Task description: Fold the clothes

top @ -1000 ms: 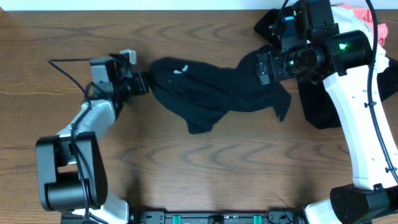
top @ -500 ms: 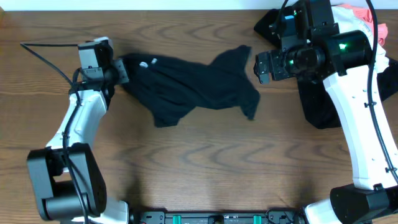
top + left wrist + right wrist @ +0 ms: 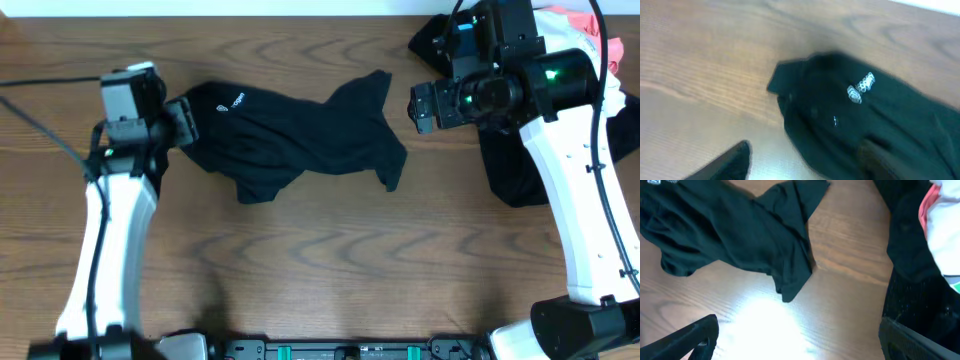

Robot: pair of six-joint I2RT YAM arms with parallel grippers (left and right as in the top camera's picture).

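Jaws of the left gripper (image 3: 183,122) stand apart, empty, at the collar end of a crumpled black fabric shirt (image 3: 300,135) with a small white logo (image 3: 861,86), which lies on the brown wooden table (image 3: 330,260). The right gripper (image 3: 418,108) gapes wide, empty, just past the shirt's other end, with a pile of black, white and coral-pink garments (image 3: 515,175) beyond it.

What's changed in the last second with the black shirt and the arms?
The left gripper dragged the black shirt leftward, clear of the right gripper. Its jaws now stand apart, apparently letting the shirt's edge go. The right gripper stayed put, open, and the pile of clothes at right did not move.
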